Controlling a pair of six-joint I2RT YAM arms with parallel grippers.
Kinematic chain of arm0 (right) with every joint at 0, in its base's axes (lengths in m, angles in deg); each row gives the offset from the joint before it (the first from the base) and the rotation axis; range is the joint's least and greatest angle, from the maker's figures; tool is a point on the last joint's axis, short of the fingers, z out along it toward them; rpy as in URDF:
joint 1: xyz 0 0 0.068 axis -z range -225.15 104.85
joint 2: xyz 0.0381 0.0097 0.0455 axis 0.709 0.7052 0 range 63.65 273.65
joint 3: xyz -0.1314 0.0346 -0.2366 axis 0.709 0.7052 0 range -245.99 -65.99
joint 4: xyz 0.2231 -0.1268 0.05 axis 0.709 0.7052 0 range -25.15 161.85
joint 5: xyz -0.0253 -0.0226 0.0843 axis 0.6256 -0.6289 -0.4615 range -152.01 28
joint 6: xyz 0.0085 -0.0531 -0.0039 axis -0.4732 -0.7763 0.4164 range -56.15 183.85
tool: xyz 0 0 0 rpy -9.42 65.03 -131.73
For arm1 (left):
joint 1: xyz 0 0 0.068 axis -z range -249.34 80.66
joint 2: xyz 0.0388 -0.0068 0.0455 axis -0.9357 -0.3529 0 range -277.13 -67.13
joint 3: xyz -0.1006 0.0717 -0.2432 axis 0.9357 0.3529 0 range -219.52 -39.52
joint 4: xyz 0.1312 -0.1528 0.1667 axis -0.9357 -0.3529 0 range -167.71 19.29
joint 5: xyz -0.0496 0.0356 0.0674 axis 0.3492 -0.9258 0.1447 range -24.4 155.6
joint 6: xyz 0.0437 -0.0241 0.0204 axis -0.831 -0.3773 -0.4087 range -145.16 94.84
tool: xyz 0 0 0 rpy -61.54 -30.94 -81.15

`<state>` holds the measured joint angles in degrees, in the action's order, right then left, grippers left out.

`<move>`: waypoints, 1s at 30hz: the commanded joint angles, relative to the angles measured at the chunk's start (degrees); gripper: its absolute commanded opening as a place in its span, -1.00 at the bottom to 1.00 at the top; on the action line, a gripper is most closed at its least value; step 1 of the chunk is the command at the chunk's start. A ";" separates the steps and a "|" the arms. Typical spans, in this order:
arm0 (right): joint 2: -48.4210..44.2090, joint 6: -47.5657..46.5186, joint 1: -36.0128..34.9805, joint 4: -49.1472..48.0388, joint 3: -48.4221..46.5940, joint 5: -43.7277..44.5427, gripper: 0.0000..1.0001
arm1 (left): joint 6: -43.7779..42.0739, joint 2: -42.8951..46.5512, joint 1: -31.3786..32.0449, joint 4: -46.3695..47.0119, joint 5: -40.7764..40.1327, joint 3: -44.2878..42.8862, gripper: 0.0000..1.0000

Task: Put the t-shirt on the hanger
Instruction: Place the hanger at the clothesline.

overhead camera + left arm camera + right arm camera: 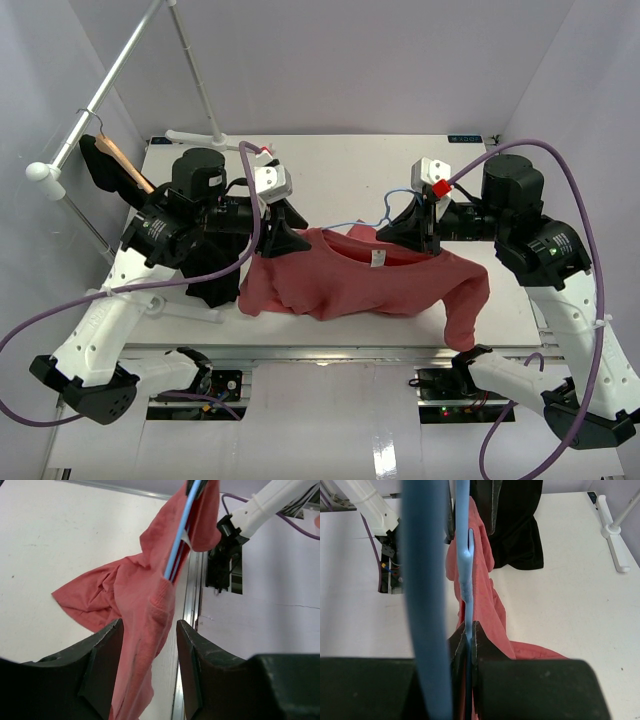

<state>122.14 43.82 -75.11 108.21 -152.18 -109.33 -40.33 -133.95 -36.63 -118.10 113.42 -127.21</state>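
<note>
The salmon t-shirt (370, 280) hangs in mid-table, its collar lifted and one sleeve drooping at the right. The light-blue wire hanger (384, 207) sits inside the collar with its hook sticking up. My right gripper (425, 238) is shut on the hanger wire (465, 570), with the shirt (487, 605) draped beside it. My left gripper (288, 240) is at the shirt's left shoulder. Its jaws stand open, with shirt cloth (130, 590) hanging between them and not pinched. The hanger wire (182, 535) runs into the cloth just beyond that gripper (149, 645).
A black garment (210, 270) hangs on a tan wooden hanger (125, 160) from the white rack rod (110, 85) at the left. The rack's foot (205, 140) lies on the table's back edge. The black garment also shows in the right wrist view (517, 525).
</note>
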 commanded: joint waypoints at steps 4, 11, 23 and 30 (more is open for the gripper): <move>-0.05 0.04 0.25 -4.42 1.64 -4.35 -0.84 | -0.52 1.88 -0.01 2.47 8.80 0.10 0.00; 0.48 0.58 0.25 -5.92 2.14 -6.15 -0.84 | -0.33 0.31 -0.01 3.03 13.42 2.78 -0.12; 1.48 0.87 0.25 -7.88 3.78 -6.96 -0.84 | 0.76 -1.18 -0.01 4.32 6.74 3.27 -0.08; 1.81 0.83 0.25 -7.99 3.84 -6.82 -0.84 | 1.33 -2.31 -0.01 4.23 8.87 4.07 -0.42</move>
<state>124.14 44.08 -75.11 104.10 -148.22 -113.93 -39.32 -136.12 -36.63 -114.78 120.09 -123.53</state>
